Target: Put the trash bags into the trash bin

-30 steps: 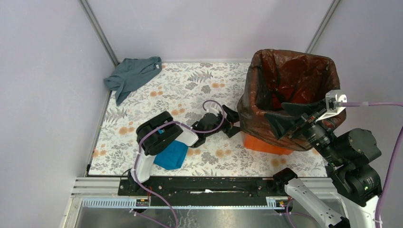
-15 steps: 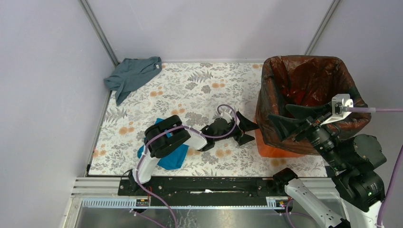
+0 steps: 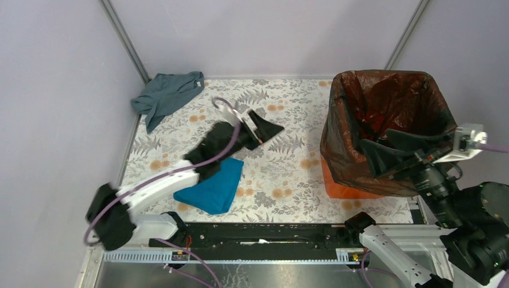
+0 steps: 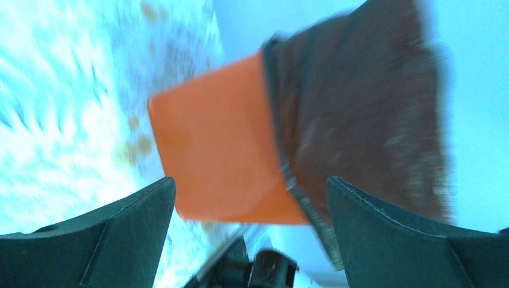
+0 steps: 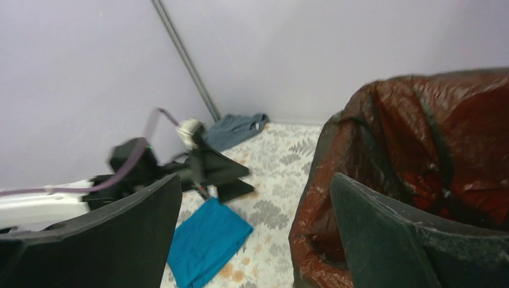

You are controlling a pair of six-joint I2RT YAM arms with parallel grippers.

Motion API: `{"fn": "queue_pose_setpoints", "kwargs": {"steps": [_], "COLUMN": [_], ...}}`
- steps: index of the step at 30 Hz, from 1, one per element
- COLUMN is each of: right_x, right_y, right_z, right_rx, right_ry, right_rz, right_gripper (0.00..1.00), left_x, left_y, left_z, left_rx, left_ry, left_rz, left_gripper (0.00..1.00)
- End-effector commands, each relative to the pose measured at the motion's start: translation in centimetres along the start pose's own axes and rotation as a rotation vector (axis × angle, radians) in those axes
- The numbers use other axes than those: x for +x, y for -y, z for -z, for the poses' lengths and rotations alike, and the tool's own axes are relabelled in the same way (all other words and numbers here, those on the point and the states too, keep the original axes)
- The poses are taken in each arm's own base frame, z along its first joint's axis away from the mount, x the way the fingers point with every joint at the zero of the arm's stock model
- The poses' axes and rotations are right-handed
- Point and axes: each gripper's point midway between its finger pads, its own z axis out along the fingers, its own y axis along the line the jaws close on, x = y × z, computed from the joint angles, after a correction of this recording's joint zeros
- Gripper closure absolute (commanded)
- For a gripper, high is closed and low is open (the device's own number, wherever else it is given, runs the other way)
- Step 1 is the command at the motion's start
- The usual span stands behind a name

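Observation:
The orange trash bin (image 3: pixel 343 185) stands at the right of the table, lined with a dark red-brown trash bag (image 3: pixel 384 108) that drapes over its rim and down its sides. My left gripper (image 3: pixel 267 123) is open and empty, out over the middle of the table, well left of the bin. Its wrist view (image 4: pixel 249 234) shows the bin's orange wall (image 4: pixel 222 138) and the bag (image 4: pixel 360 102), blurred. My right gripper (image 3: pixel 383 150) is open and empty, at the bin's near rim. In the right wrist view (image 5: pixel 255 234) the bag (image 5: pixel 420 132) lies to its right.
A folded blue cloth (image 3: pixel 213 187) lies at the table's near left, also seen in the right wrist view (image 5: pixel 207 240). A grey cloth (image 3: pixel 168 93) is bunched in the far left corner. Walls close the table on three sides. The table has a floral cover (image 3: pixel 288 162).
The bin with the bag shifted right early on, then stayed. My left arm swung away from the bin toward the table's middle, uncovering the blue cloth. My right gripper drifted slightly right.

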Motion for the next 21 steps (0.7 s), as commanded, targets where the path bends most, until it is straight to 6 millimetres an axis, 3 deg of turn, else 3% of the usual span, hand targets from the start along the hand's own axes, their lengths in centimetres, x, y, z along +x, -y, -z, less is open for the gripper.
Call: {"fn": "queue_pose_setpoints", "kwargs": {"steps": [1,7,10,12,15,21], "right_x": [-3.5,-5.9,-6.2,-6.1,-5.4,-4.3], "right_y": [0.4,1.1,1.5,1.7,2.0,2.3], "right_z": [0.5,0.2,-0.2,-0.7,-1.8,-3.6], "right_rx": [0.053,0.129,0.156,0.168,0.182,0.198], "right_ry": [0.077,0.081,0.078,0.074,0.05,0.006], "right_rz": [0.049,0.099,0.118,0.113,0.095,0.078], "right_gripper": [0.0,0.0,0.0,0.0,0.0,0.0], "left_x": [-7.6,-15.5,-17.8,-18.3,-18.5,-18.8], "left_y": [4.0,14.9,19.4,20.8,21.7,22.4], "left_z": [7.5,20.6,27.2,30.2,33.2,36.0], "left_rx": [-0.155,-0.215,-0.178,-0.143,-0.095,-0.065], "left_ry": [0.205,0.468,0.617,0.681,0.755,0.83], "left_rz": [-0.411,-0.783,-0.851,-0.871,-0.895,-0.922], "left_gripper": [0.01,0.01,0.01,0.01,0.01,0.01]}}
